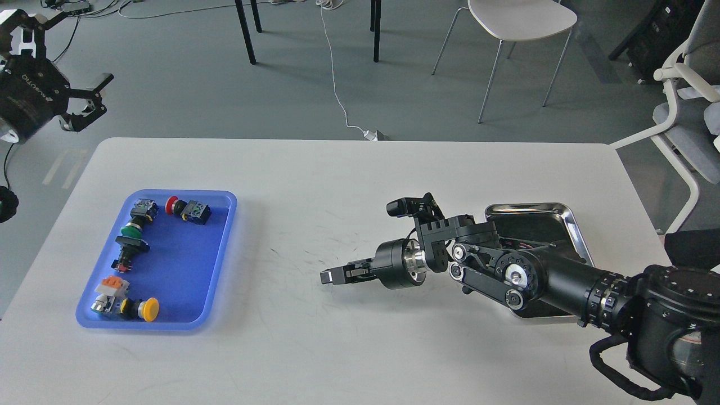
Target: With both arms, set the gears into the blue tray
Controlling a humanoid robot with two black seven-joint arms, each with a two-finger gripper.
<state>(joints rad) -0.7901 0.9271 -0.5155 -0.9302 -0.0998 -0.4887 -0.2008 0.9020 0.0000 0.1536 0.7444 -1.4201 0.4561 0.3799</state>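
Two pincers out, no gear visible on the tabletop (pixel 349 185).
Right pincer (pixel 327 276) together over mid-tabletop, maybe pinching a gear, too tiny to tell; left pincer (pixel 56 67) apart, off the far-left edge. Best carried low and level to the tray (pixel 228 225), released clear of the switches (pixel 135 225).

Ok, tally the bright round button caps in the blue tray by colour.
Red cap: 1
Green cap: 1
Yellow cap: 1
Total: 3
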